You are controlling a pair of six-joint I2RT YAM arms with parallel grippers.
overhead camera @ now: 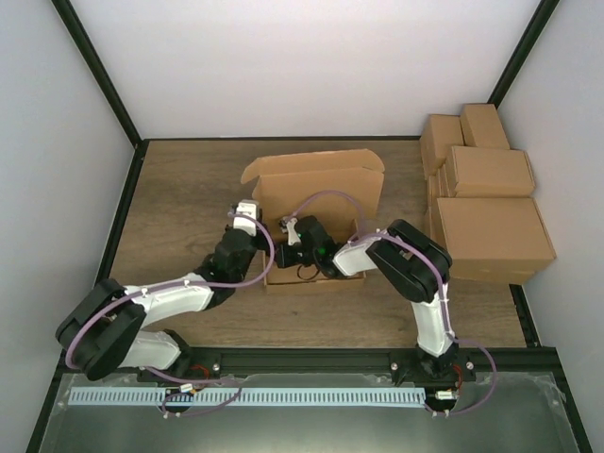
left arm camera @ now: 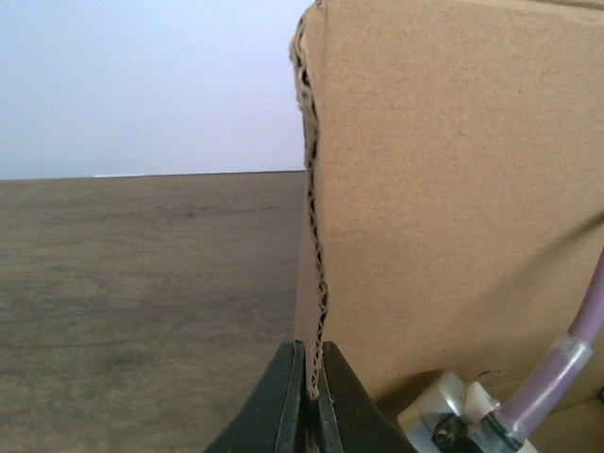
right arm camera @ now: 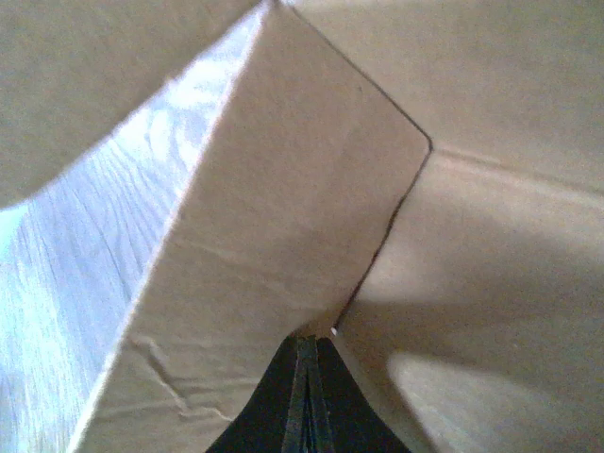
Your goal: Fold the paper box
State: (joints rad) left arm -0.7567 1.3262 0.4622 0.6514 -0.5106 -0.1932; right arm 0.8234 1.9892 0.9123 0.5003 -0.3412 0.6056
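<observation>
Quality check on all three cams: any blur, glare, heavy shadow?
Top external: evenly lit and sharp, no glare on the paper box. Left wrist: crisp on the corrugated edge pinched in the left hand. Right wrist: soft, too close to the cardboard; the table strip at left is washed out whitish, with a dark shadow lower right of the right hand.

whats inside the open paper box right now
The right fingers, shut, and their wrist reach inside the paper box. The arm covers most of the box floor, so anything lying under it can't be seen.
</observation>
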